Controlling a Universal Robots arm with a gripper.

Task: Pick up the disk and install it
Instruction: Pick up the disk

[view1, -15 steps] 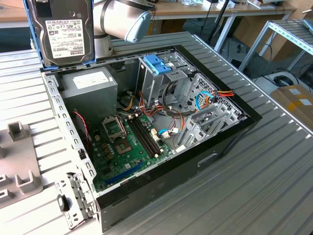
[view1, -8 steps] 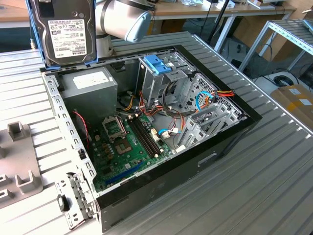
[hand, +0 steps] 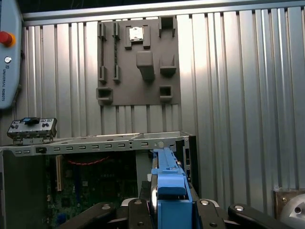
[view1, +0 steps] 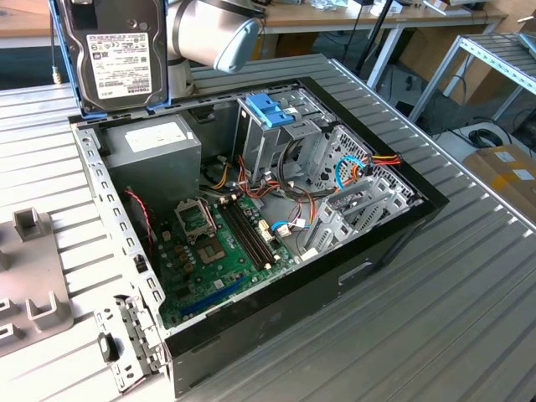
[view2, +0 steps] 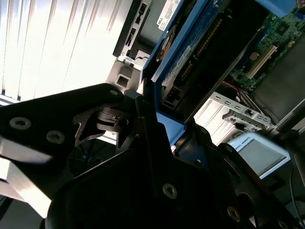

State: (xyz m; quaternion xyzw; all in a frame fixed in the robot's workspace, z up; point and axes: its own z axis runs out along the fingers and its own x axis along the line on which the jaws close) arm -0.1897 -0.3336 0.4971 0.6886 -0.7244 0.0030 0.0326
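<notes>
The disk [view1: 117, 54] hangs upright in the air above the back corner of the open computer case [view1: 394, 230], at the exterior view's upper left. Its white label with black print faces the camera and a blue frame edges it. The arm's grey wrist [view1: 213, 33] sits right behind it. In the first wrist view the disk's blue frame [hand: 169, 188] runs edge-on between the black fingers [hand: 136, 210], and my gripper [hand: 170, 210] is shut on it. In the second wrist view the gripper [view2: 167, 140] clamps the disk [view2: 190, 52] by its upper end.
Inside the case lie a grey power-supply box [view1: 155, 151], a green motherboard [view1: 218, 251] and a metal drive cage with a blue handle [view1: 270, 109] and loose cables. A grey fixture plate [view1: 29, 293] lies on the ribbed metal table [view1: 435, 335]. A pendant with a red button [hand: 7, 52] sits by the table's edge.
</notes>
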